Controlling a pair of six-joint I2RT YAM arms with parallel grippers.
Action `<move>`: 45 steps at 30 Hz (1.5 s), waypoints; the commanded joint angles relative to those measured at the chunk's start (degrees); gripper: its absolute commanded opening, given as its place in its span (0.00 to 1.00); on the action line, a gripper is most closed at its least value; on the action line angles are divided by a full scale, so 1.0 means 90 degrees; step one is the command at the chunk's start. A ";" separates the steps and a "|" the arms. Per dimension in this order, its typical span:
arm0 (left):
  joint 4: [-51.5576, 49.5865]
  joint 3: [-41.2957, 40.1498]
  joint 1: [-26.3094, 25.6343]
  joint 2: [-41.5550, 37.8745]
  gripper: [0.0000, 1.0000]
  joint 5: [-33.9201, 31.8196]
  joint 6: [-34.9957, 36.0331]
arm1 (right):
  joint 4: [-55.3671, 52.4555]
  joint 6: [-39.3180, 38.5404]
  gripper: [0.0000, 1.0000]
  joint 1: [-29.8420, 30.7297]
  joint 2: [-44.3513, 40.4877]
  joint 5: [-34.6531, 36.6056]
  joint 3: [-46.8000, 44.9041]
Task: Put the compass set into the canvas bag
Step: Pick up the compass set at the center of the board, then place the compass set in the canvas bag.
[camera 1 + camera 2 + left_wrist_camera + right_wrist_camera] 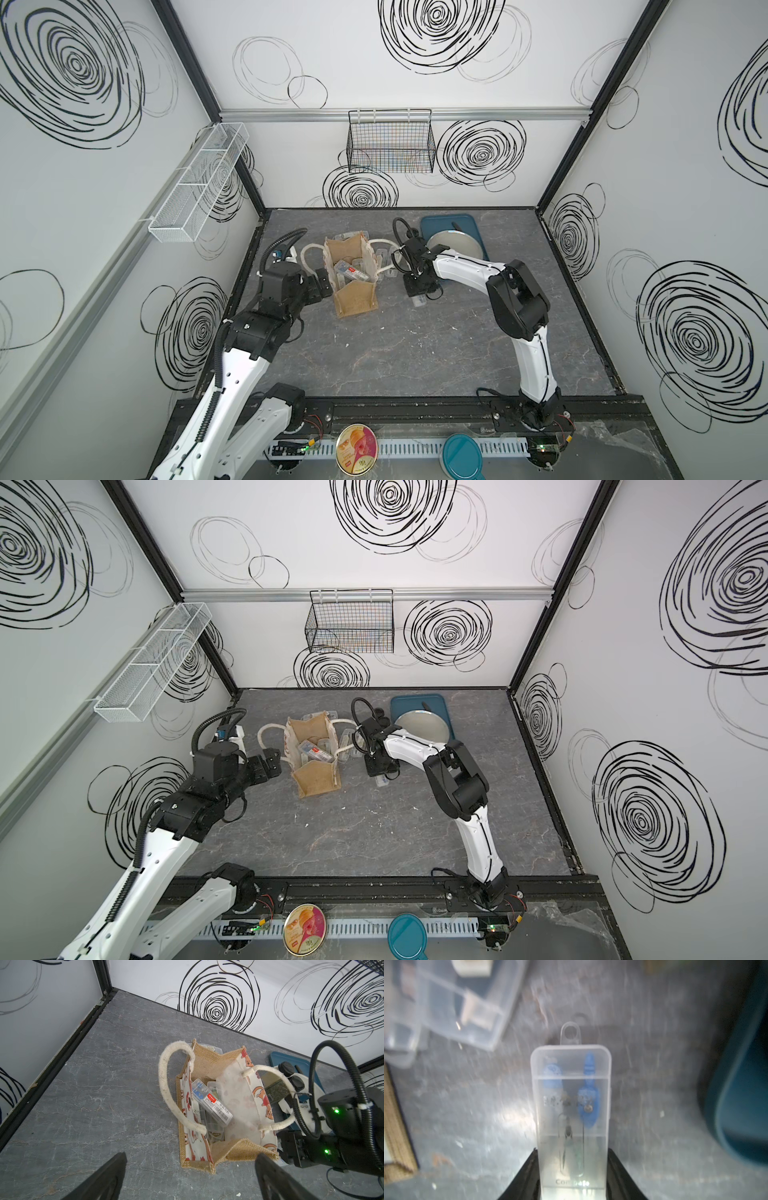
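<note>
Compass set (572, 1105), a clear plastic case with a blue compass inside, is pinched at 1 end by the right gripper (573, 1167). The jaws are closed flat against the case's 2 long sides, and most of the case sticks out past the fingertips. In both top views it sits low over the grey tabletop (415, 353), just to the right of the canvas bag (353, 299). I cannot tell whether it has left the surface.

The hold is the first worry. Smooth plastic gripped at the end only could swivel or slide out when the arm swings toward the bag.

The bag is the second. Its cream side panel (239, 1095) leans inward and narrows the mouth, and the nearer rope handle (276, 1076) arches beside the opening, so the case's far end could catch on either.

Several clear cases (212, 1103) lie inside the bag, so another might perch high or hang on the rim.

The left gripper (321, 283) stands beside the bag with its jaws spread wide and nothing between them. Nothing steadies the soft bag, and a bump could push or tip it.

A loose case (446, 1001) lies nearby and could be knocked on the way.
</note>
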 commanded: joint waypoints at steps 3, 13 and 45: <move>0.0148 0.0019 0.0053 -0.0008 0.99 -0.0012 0.0039 | 0.0060 0.0158 0.44 0.0022 -0.1219 0.0044 -0.0827; 0.0352 -0.0001 0.0033 0.0133 0.99 0.0149 -0.0031 | -0.0551 0.0102 0.43 0.0007 -0.3145 0.0681 -0.1078; -0.0088 0.0302 -0.0066 -0.0065 0.99 -0.0330 -0.0061 | -0.0874 -0.1952 0.44 0.1421 0.1863 0.0292 0.5439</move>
